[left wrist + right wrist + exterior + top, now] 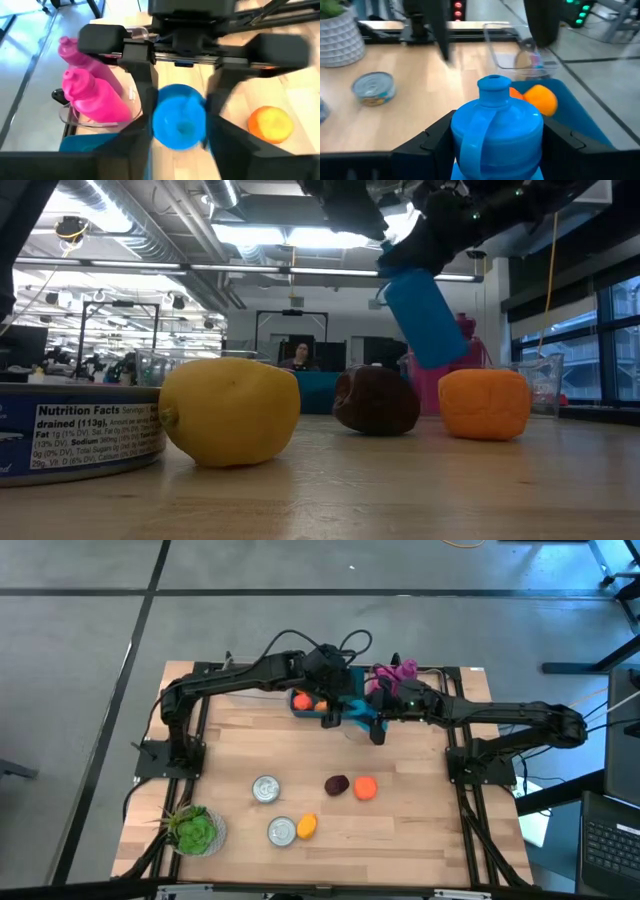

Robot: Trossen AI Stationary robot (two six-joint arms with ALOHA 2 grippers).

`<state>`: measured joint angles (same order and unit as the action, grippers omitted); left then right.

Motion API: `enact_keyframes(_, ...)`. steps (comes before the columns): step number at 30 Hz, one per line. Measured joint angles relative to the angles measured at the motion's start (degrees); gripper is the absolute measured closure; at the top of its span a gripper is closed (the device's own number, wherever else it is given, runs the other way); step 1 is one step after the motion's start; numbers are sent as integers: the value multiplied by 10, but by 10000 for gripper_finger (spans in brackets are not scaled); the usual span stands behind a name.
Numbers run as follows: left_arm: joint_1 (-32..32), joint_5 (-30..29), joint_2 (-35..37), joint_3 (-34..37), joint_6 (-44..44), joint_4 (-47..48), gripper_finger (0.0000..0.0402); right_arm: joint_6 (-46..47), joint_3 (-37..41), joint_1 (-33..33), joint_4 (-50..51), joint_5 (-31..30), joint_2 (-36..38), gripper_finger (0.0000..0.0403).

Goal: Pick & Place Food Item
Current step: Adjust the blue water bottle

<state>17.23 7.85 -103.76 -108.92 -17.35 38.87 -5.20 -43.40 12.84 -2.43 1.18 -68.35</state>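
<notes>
A blue bottle (pixel 425 315) with a cap and carry strap hangs tilted above the table's far middle, with my right gripper (pixel 497 145) shut on it. My left gripper (pixel 340 700) faces it from the table's left. Its fingers (pixel 437 30) are open and stand off either side of the cap without touching. Behind the bottle, an orange fruit (pixel 540 99) lies in a blue bin (pixel 303 712). A yellow lemon (pixel 230 410), a dark fruit (pixel 377 400) and an orange fruit (pixel 483 403) rest on the near table. My right gripper pinches the bottle's upper body just under the cap (pixel 465 127), one finger on each side. The fingers come from the table's right, slanting down. The bottle is lifted clear and tilted, with its bottom end (pixel 447 352) hanging lowest.
Two pink bottles (pixel 395 673) stand in a clear container at the far edge, right of the blue bin. Two cans (pixel 265 788) (pixel 282 830) and a potted plant (pixel 195 830) sit near the front left. Bare wood lies between the bin and the fruits.
</notes>
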Motion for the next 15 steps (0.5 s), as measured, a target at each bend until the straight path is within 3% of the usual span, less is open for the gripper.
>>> enact_keyframes(6,2,-27,34,0,30,36,164,-1,0,0,37,-43,49,192)
enact_keyframes(15,0,14,47,1,43,85,163,1,0,0,113,-131,159,192)
